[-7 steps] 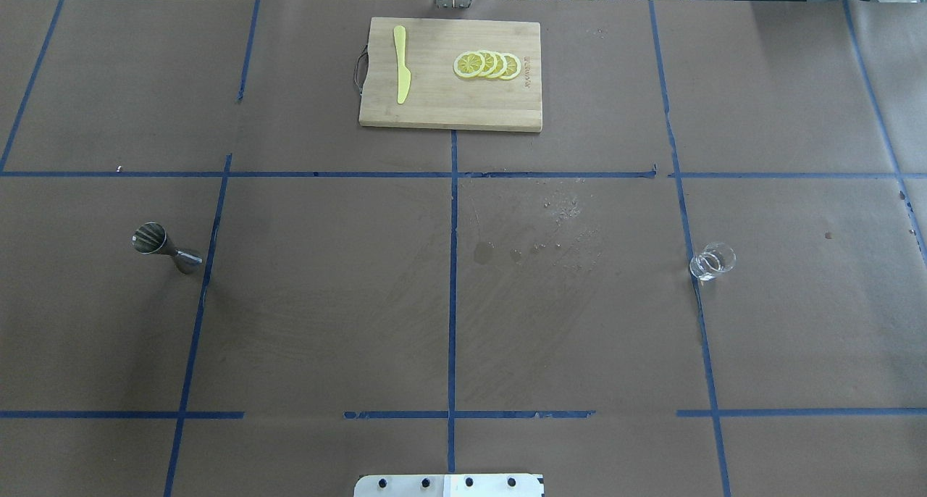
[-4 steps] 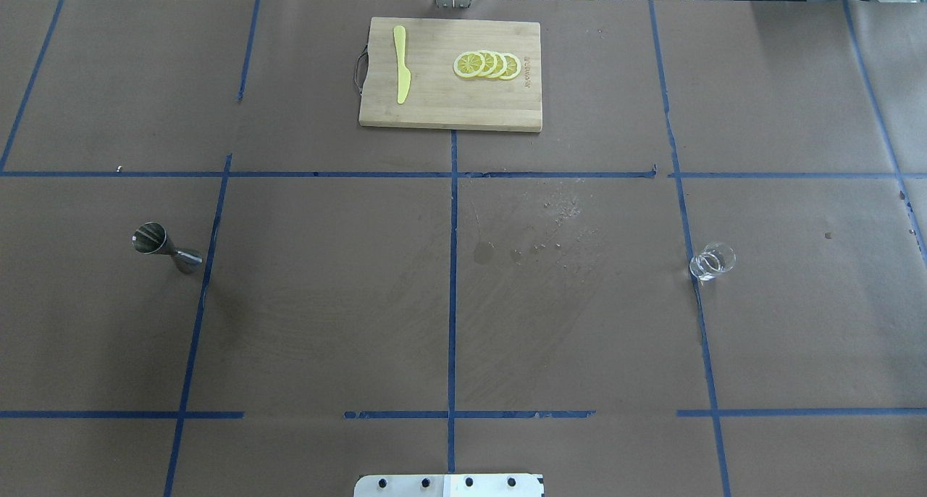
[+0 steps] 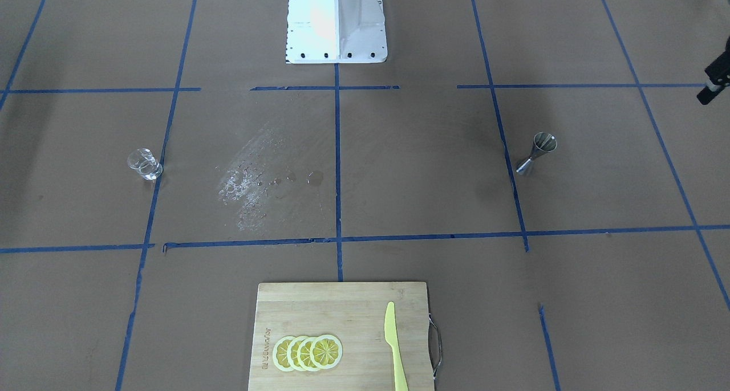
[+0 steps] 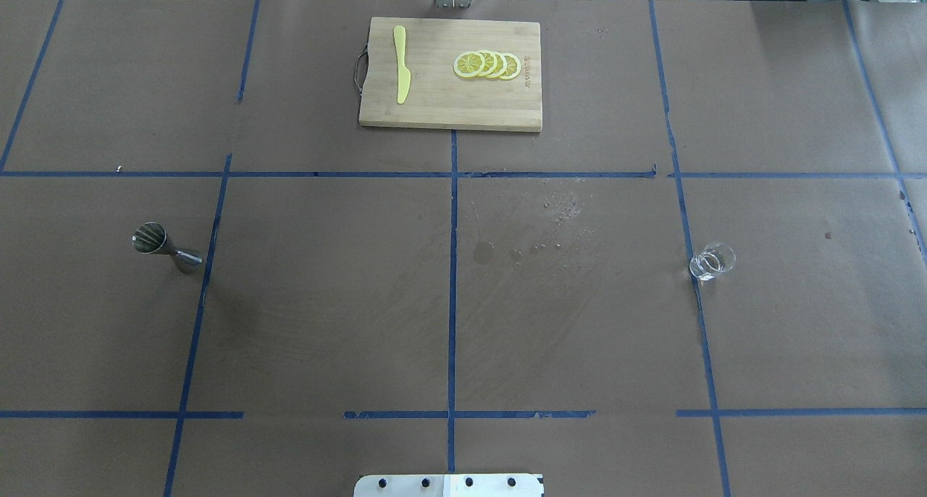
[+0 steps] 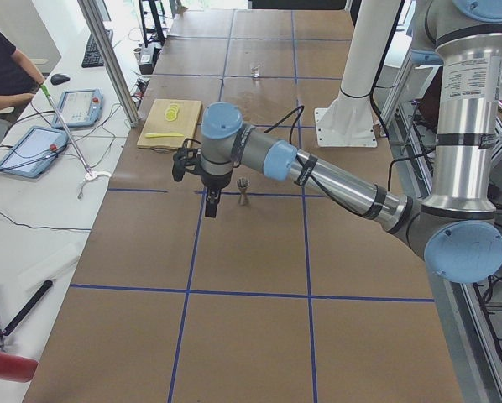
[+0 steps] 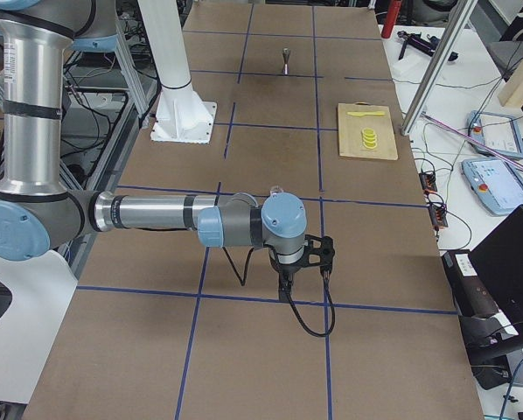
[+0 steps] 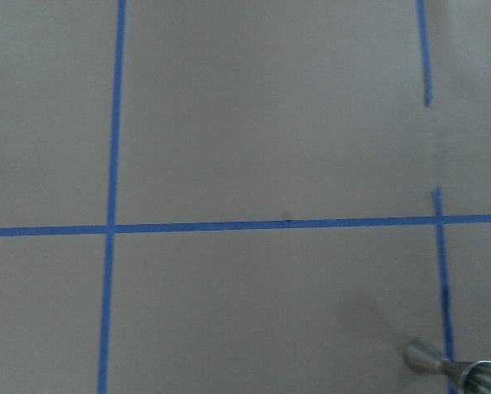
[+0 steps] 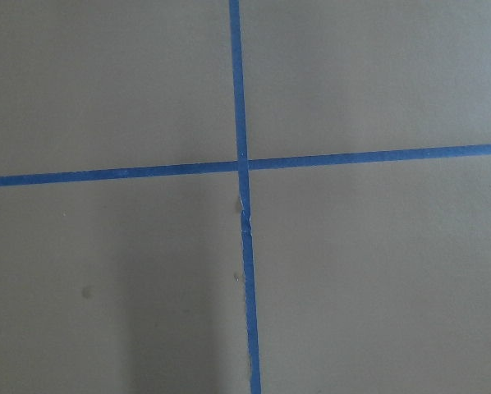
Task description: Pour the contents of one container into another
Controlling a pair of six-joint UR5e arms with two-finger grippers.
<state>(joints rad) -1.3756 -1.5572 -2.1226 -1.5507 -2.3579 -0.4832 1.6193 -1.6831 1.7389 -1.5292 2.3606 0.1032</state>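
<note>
The steel jigger [image 4: 163, 247] stands upright on the brown table, left of centre, and also shows as the jigger [image 3: 537, 153] and at the lower right corner of the left wrist view as the jigger [image 7: 455, 369]. The clear glass cup [image 4: 712, 261] stands far to the right, beside a blue tape line, seen too as the cup [image 3: 144, 164]. My left gripper [image 5: 211, 204] hangs fingers down over the table, short of the jigger [image 5: 243, 192] and apart from it. My right gripper [image 6: 284, 278] points down, nearer the camera than the cup [image 6: 276, 189]. Whether either is open or shut I cannot tell.
A wooden cutting board [image 4: 434, 106] at the far middle carries lemon slices [image 4: 487, 64] and a yellow plastic knife [image 4: 400, 64]. A wet smear [image 4: 558, 222] marks the table's centre. The robot base [image 3: 335, 20] stands at the near edge. An operator [image 5: 3, 67] sits beyond the table's side.
</note>
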